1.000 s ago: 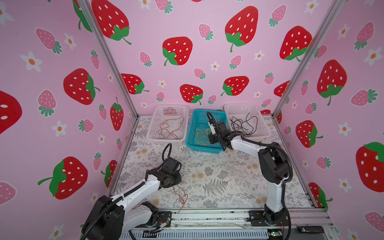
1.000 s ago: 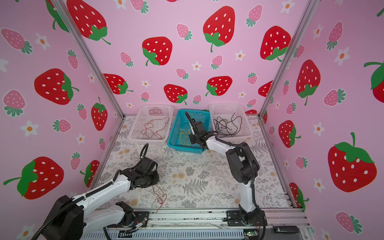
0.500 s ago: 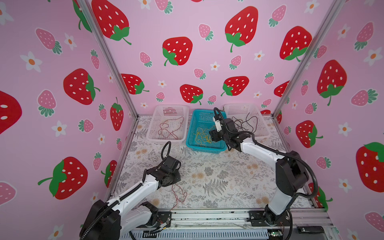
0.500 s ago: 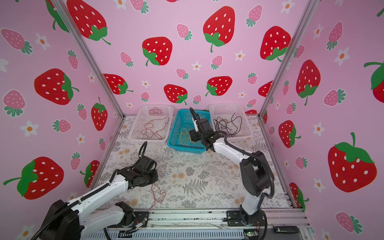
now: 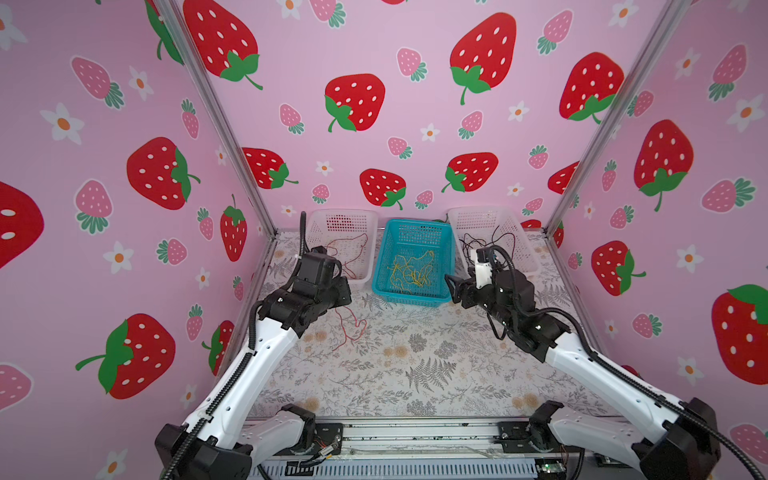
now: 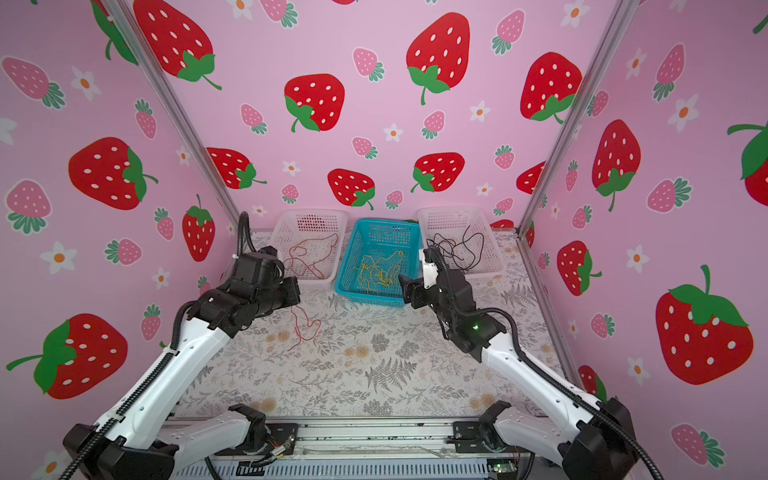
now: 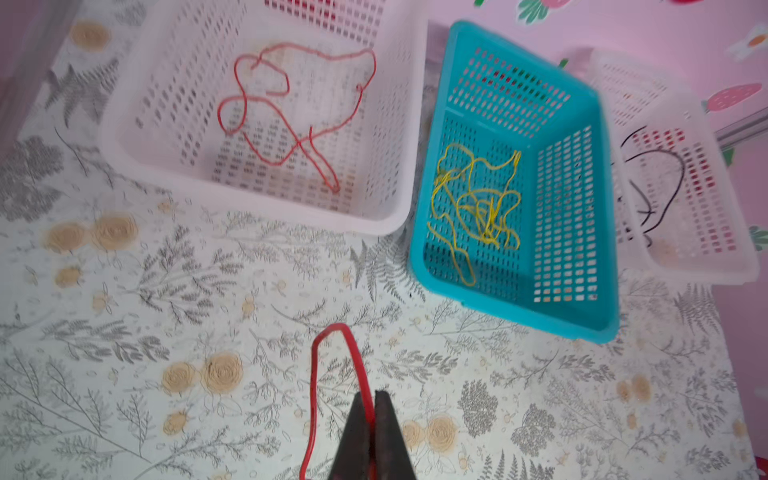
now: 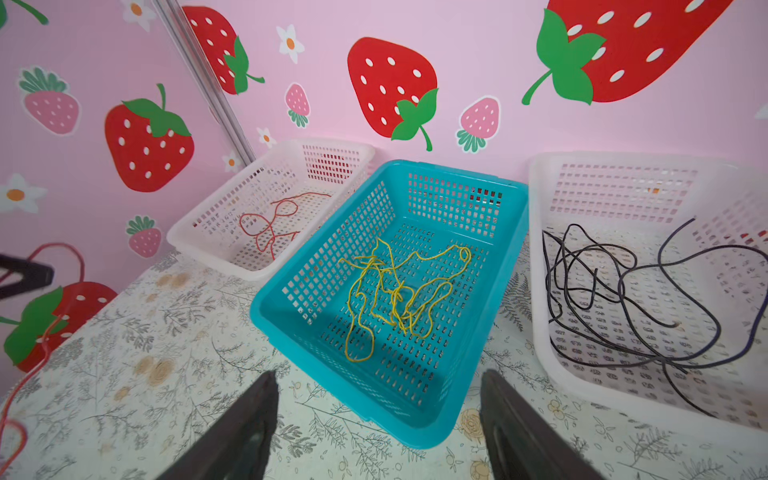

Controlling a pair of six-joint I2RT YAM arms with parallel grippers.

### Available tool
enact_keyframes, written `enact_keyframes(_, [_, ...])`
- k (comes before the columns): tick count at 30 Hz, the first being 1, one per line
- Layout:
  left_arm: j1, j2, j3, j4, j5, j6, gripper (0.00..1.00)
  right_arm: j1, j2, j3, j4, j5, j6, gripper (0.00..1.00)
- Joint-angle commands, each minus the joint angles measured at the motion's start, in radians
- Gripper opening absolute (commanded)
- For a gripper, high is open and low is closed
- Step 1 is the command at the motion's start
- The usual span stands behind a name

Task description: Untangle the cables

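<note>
The cables are sorted by colour: a looping red cable (image 7: pixel 291 139) lies in the left white basket (image 5: pixel 345 212), a knotted clump of yellow cables (image 7: pixel 482 208) in the middle teal basket (image 5: pixel 407 297), and a tangle of black cables (image 8: pixel 623 299) in the right white basket (image 5: pixel 486 224). That makes three baskets, two white and one teal; the strands in the yellow and black tangles cannot be counted. A second red cable (image 7: pixel 332 353) is outside the baskets. It is pinched in the left claw (image 7: pixel 374 395), whose jaws are pressed together on it, and it trails down onto the table (image 5: pixel 415 374). The right claw (image 8: pixel 378 374) is spread wide and empty, just short of the teal basket's near edge.
</note>
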Motion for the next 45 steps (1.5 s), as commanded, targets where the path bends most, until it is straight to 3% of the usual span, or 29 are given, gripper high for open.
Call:
enact_keyframes(1, [0.029, 0.079, 0.128, -0.009, -0.027, 0.122, 0.0, 0.015, -0.077, -0.055, -0.013, 0.0, 0.039, 0.78])
enact_keyframes(9, [0.138, 0.384, 0.348, 0.246, -0.079, 0.216, 0.0, 0.054, -0.222, -0.103, -0.078, 0.007, 0.026, 0.79])
enact_keyframes(16, [0.196, 0.731, 0.648, 0.227, -0.08, 0.268, 0.0, 0.089, -0.347, -0.166, -0.123, 0.022, 0.014, 0.79])
enact_keyframes(21, [0.217, 0.892, 0.749, 0.22, -0.088, 0.262, 0.0, 0.092, -0.393, -0.167, -0.17, 0.013, 0.024, 0.79])
enact_keyframes(23, [0.22, 0.94, 0.782, 0.209, -0.081, 0.271, 0.05, 0.093, -0.406, -0.157, -0.191, 0.021, 0.022, 0.79])
enact_keyframes(25, [0.22, 0.975, 0.82, 0.187, -0.078, 0.279, 0.24, 0.093, -0.417, -0.146, -0.216, 0.05, 0.02, 0.79])
enact_keyframes(26, [0.221, 0.977, 0.828, 0.179, -0.069, 0.28, 0.29, 0.092, -0.42, -0.142, -0.228, 0.065, 0.02, 0.8])
enact_keyframes(28, [0.22, 0.953, 0.819, 0.182, -0.044, 0.274, 0.39, 0.093, -0.423, -0.136, -0.239, 0.085, 0.02, 0.81])
enact_keyframes(30, [0.22, 0.897, 0.777, 0.199, -0.023, 0.257, 0.61, 0.093, -0.433, -0.151, -0.233, 0.113, 0.027, 0.86])
enact_keyframes(32, [0.22, 0.797, 0.689, 0.246, 0.002, 0.228, 0.79, 0.093, -0.454, -0.185, -0.212, 0.176, 0.037, 1.0])
enact_keyframes(35, [0.22, 0.617, 0.489, 0.347, 0.034, 0.163, 0.99, 0.09, -0.493, -0.224, -0.182, 0.283, 0.064, 0.99])
enact_keyframes(40, [0.186, 0.245, 0.102, 0.487, -0.019, 0.13, 0.99, 0.088, -0.555, -0.294, -0.107, 0.539, 0.018, 0.99])
enact_keyframes(43, [0.165, 0.039, -0.129, 0.554, -0.059, 0.169, 0.99, 0.077, -0.562, -0.372, 0.018, 0.707, -0.105, 0.99])
enact_keyframes(45, [0.162, -0.082, -0.277, 0.595, -0.082, 0.184, 0.99, 0.032, -0.532, -0.433, 0.135, 0.758, -0.212, 0.99])
